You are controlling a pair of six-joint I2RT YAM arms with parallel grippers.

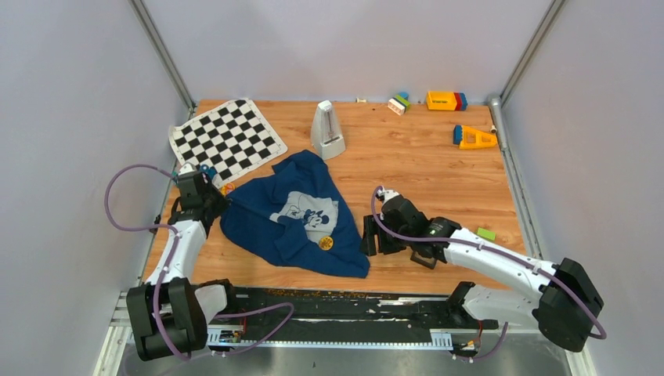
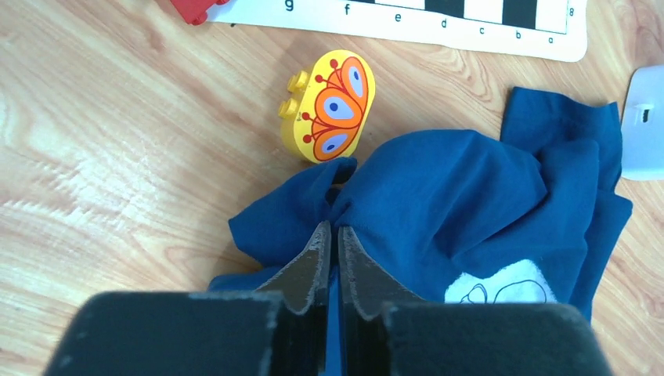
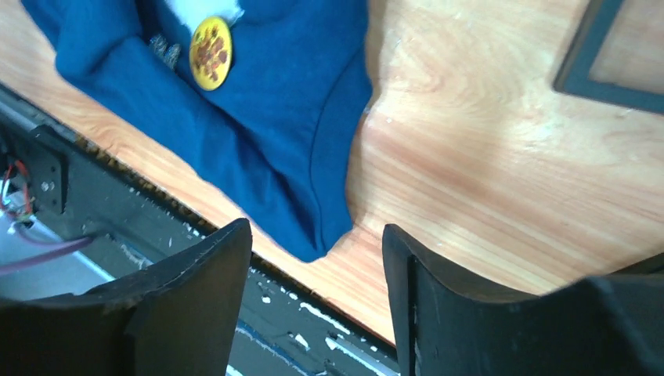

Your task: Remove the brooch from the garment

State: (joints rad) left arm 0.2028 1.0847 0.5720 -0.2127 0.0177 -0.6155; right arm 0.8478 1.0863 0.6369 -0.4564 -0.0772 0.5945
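Observation:
The garment [image 1: 294,215], a navy T-shirt with a pale Mickey print, lies crumpled on the wooden table. The brooch [image 1: 326,243], a small round gold piece, sits on the cloth just below the print, and in the right wrist view the brooch [image 3: 211,52] shows on the shirt [image 3: 274,117]. My left gripper [image 2: 330,229] is shut on a bunched fold at the shirt's [image 2: 454,188] left edge, seen from above at the left gripper [image 1: 222,205]. My right gripper [image 1: 368,237] stands open just right of the shirt's lower corner; between the right gripper's [image 3: 317,235] fingers show that corner and the table edge.
A yellow butterfly toy [image 2: 333,106] lies just beyond the pinched fold. The chequered cloth [image 1: 227,139] is at the back left, with a white metronome [image 1: 327,129] beside it. Toy blocks [image 1: 446,100] sit at the back right. A black frame [image 3: 599,59] lies near the right arm. The black rail [image 1: 352,301] borders the front edge.

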